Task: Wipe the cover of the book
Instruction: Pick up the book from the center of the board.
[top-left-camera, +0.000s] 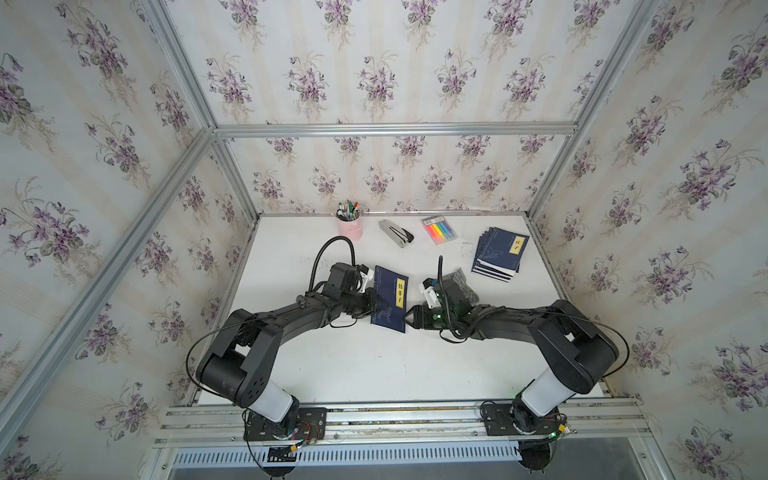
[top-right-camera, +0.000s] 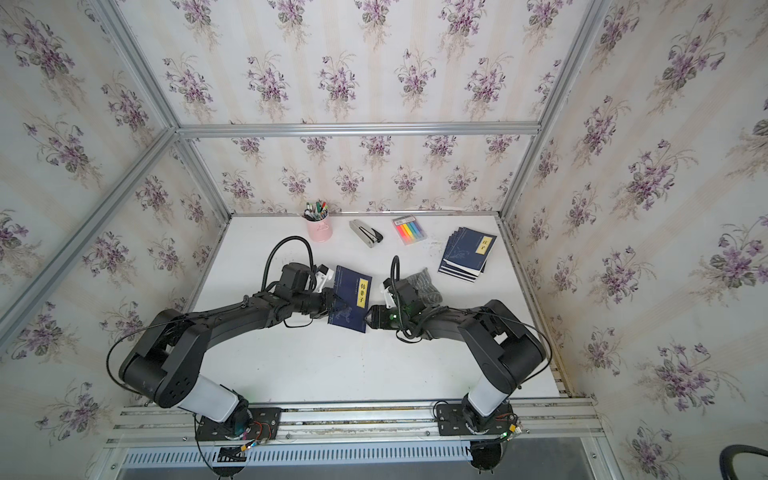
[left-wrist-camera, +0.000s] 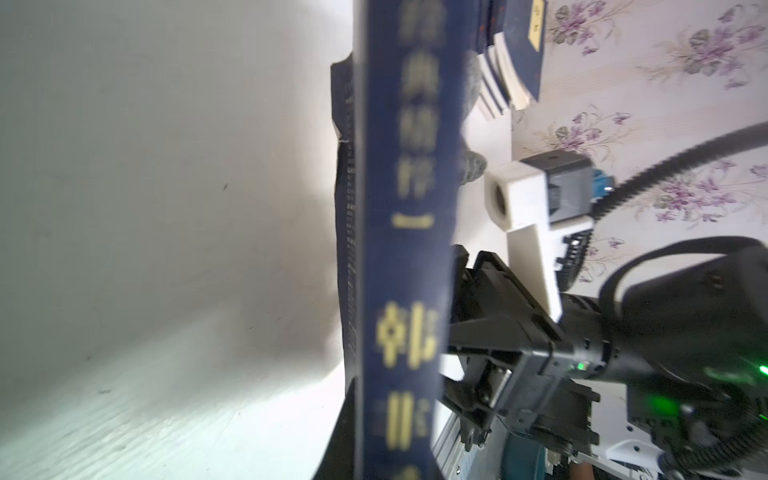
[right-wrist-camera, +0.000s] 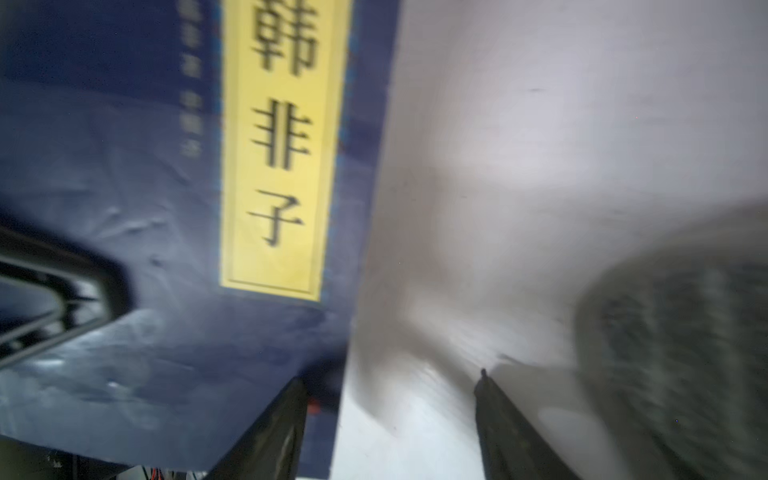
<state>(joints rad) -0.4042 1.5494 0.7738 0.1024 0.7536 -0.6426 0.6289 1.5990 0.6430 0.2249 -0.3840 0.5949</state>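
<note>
Book: We see a dark blue book (top-left-camera: 390, 299) near the middle of the white table (top-left-camera: 332, 365), between the two arms. Both top views show it.
Cover: The cover faces up. It has a yellow strip (right-wrist-camera: 278, 145) with black signs on it, near the side by the right arm.
Left gripper: The left gripper (top-left-camera: 376, 306) is closed on the book's edge on the left arm's side. In the right wrist view one of its fingers (right-wrist-camera: 104, 270) lies on top of the cover. In the left wrist view the book (left-wrist-camera: 407, 249) stands edge-on right in front of the camera.
Flat or lifted: The book does not lie flat on the table: the left gripper holds its edge up above it.
Right gripper: The right gripper (top-left-camera: 409, 318) is open and holds nothing. Its two fingers (right-wrist-camera: 282, 424) stand well apart, with bare table between them. It is just beside the book's near corner, on the right arm's side.
Cloth: A dark grey cloth (top-left-camera: 461, 280) lies bunched on the table beside the right arm's wrist. No gripper is touching it. In the right wrist view it is a blurry grey shape (right-wrist-camera: 685, 332).
Other books: A pile of books (top-left-camera: 498, 253) of the same blue sits farther back, near the wall on the right arm's side.
Back of the table: We see a pink cup (top-left-camera: 350, 228) full of pens, a stapler (top-left-camera: 397, 235) and a pack of colour strips (top-left-camera: 439, 229) in a row.
</note>
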